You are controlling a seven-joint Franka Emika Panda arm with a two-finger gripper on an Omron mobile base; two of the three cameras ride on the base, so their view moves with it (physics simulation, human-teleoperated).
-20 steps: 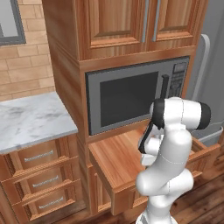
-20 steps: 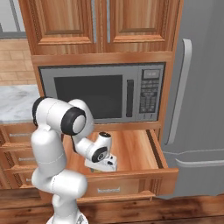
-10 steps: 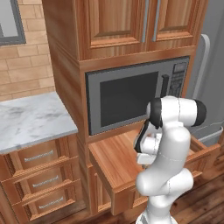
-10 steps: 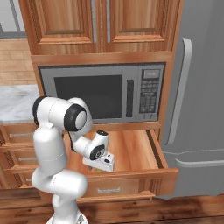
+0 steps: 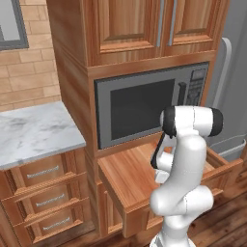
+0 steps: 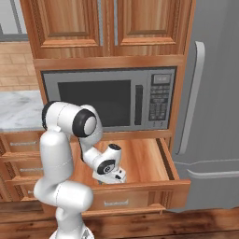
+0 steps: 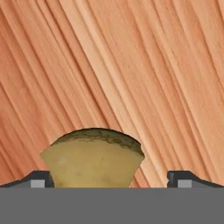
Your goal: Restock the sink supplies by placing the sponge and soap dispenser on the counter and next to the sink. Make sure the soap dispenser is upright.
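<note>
Now the gripper point(image 7: 112, 181) has been lowered inside the drawer point(image 6: 165, 161), jaws apart around the sponge point(image 7: 92, 157), ready for grasping.

Grey microwave point(image 6: 109, 100) built into wooden cabinetry above an open drawer point(image 6: 149, 163); steel fridge point(image 6: 214, 93) beside

A glossy white robot arm point(image 6: 56, 158) built from rounded, tube-like segments, joined by black bands and black disc-shaped caps at the joints. A thick white column forms its lower body. A dark cable-like strip runs beside one upper joint. Its white hand point(image 6: 110, 169) carries a round dark ring and two small dark grey fingertips point(image 7: 41, 179).
</note>
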